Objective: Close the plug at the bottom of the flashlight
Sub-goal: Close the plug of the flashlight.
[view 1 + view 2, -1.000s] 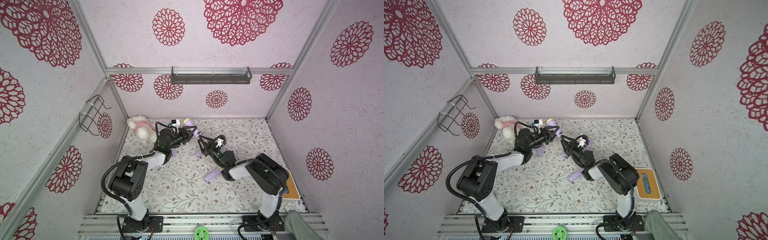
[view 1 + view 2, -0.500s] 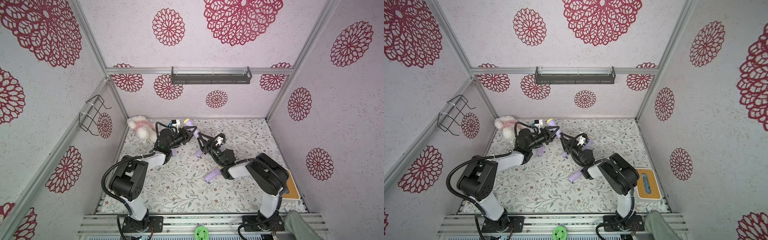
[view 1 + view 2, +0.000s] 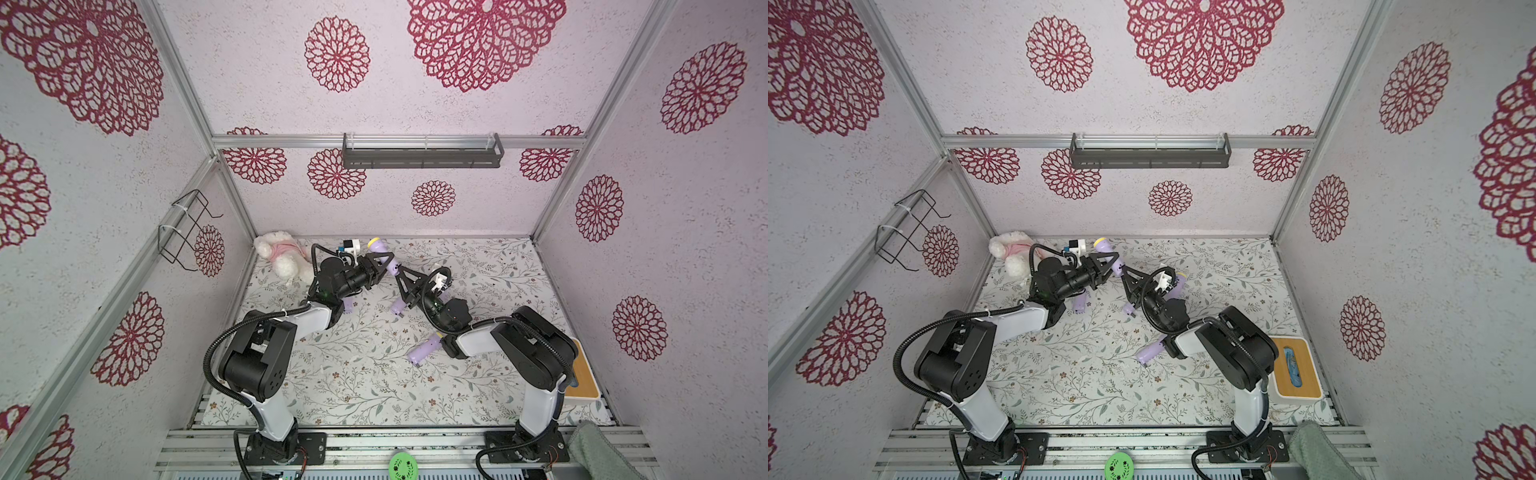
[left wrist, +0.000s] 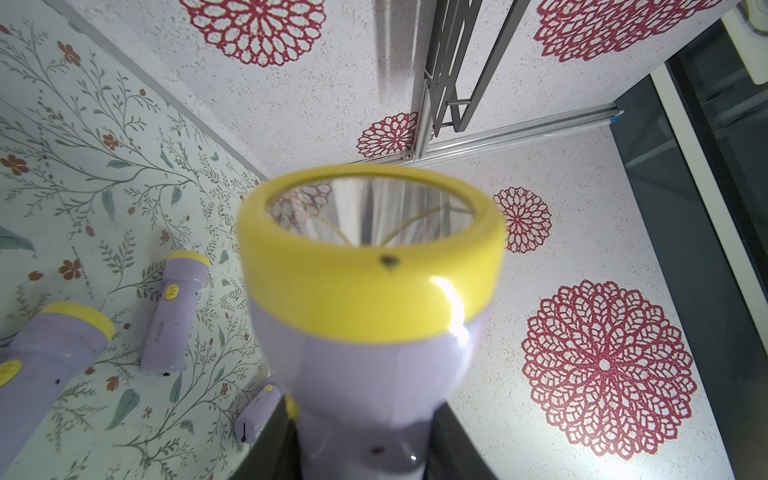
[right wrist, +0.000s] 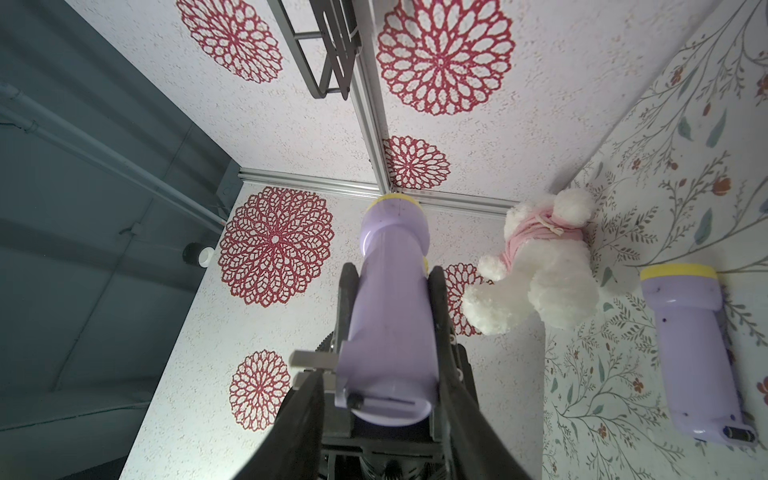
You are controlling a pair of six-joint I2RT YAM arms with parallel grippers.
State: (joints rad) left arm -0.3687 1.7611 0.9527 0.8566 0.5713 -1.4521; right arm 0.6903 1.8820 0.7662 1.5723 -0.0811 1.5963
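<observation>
A lilac flashlight (image 3: 390,262) (image 3: 1109,254) with a yellow head is held in the air over the back of the table, in both top views. My left gripper (image 3: 385,266) (image 4: 365,449) is shut on its body just below the head (image 4: 374,299). My right gripper (image 3: 398,274) (image 5: 378,386) is open around its bottom end (image 5: 386,399). The grey plug (image 5: 313,360) sticks out sideways there. One right finger lies against the prongs, the other beside the lilac body.
Other lilac flashlights lie on the flowered table (image 3: 374,374): one near the right arm (image 3: 424,349), one below the grippers (image 3: 397,305), one under the left arm (image 3: 348,305). A white plush toy (image 3: 282,257) sits back left. A wood-topped box (image 3: 1293,370) stands at the right.
My right gripper has shifted only slightly at the flashlight's bottom end, and its jaws have narrowed. The left gripper and the flashlight have stayed put.
</observation>
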